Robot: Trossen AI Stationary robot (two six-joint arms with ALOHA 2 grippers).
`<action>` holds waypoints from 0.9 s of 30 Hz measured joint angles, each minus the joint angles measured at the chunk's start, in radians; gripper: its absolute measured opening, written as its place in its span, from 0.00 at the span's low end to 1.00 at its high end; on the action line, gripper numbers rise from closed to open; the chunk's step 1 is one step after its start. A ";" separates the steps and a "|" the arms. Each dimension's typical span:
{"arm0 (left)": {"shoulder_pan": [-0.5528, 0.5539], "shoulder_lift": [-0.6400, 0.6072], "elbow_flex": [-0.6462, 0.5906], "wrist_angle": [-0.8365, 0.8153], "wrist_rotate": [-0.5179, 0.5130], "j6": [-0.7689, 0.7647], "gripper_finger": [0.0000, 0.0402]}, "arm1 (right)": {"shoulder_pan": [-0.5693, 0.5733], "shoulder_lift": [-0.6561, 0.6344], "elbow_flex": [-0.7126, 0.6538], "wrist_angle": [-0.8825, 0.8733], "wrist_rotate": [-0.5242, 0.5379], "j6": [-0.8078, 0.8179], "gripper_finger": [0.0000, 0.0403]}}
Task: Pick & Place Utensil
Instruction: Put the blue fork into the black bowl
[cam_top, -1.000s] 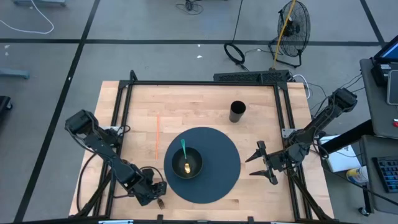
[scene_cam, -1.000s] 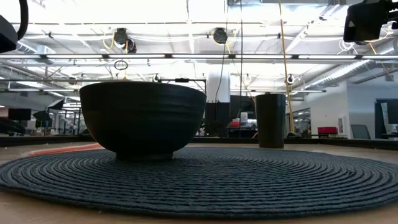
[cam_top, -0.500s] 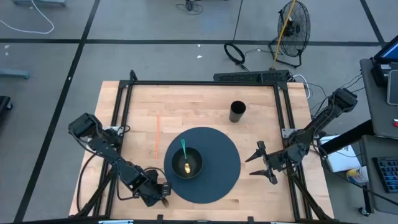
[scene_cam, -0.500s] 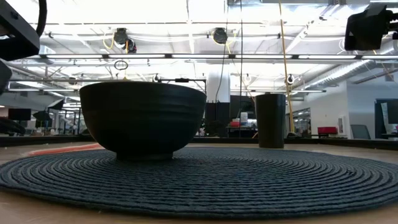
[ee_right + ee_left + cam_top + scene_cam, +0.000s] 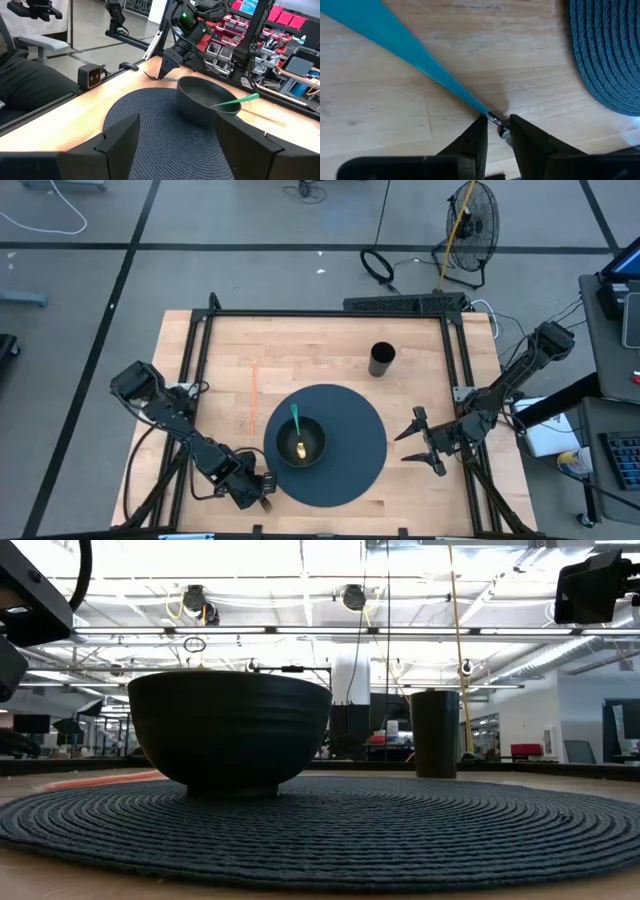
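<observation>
**Left claw pinched a utensil at the table's near edge**

The left claw (image 5: 263,504) sat low at the near edge of the wooden table (image 5: 330,345), just beside the rim of the round dark woven mat (image 5: 365,445). In the left wrist view its fingers (image 5: 472,137) were nearly closed on the thin metal end of a teal-handled utensil (image 5: 395,40), whose handle slanted away over the bare wood.

A dark bowl (image 5: 301,441) stood on the mat with a green-handled spoon (image 5: 296,423) lying in it, handle propped on the rim. A black cup (image 5: 382,359) stood on the wood beyond the mat.

The right claw (image 5: 420,442) waited by the table's right edge, fingers spread wide and holding nothing.
</observation>
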 joint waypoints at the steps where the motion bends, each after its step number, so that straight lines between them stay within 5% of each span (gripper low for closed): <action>1: 0.000 0.001 0.000 -0.002 0.003 0.000 0.22 | 0.000 0.000 0.000 0.000 0.000 0.000 0.62; 14: 0.002 0.021 0.006 -0.008 -0.012 0.022 0.22 | 0.000 0.000 -0.008 -0.006 0.000 0.035 0.62; 21: 0.001 0.021 0.006 -0.009 -0.013 0.110 0.03 | 0.000 0.000 -0.065 0.017 0.000 0.137 0.62; 27: -0.003 0.021 0.006 -0.012 0.004 0.238 0.04 | 0.000 0.001 -0.090 0.106 0.000 0.195 0.62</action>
